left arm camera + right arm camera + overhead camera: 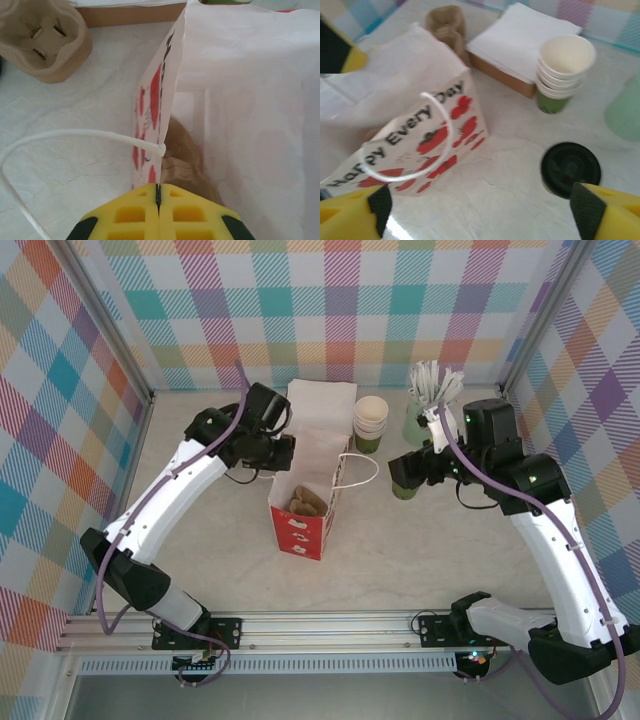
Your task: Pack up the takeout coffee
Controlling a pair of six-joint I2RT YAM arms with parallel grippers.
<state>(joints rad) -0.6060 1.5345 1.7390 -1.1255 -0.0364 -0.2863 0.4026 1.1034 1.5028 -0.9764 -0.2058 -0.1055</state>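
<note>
Your left hand [158, 192] was pressed together on the bag [240, 100] rim, propping its mouth open. Your right hand [481, 202] was spread and empty, high above the takeout coffee [402, 488], which stood on the counter [510, 165] right of the bag. The step appeared to come before the grasp. The next move called for taking the right hand to the bag's opening, leaving the coffee on the counter.

one paper bag [410, 100], four stacked cups [561, 75], one black lid [569, 169]
</note>
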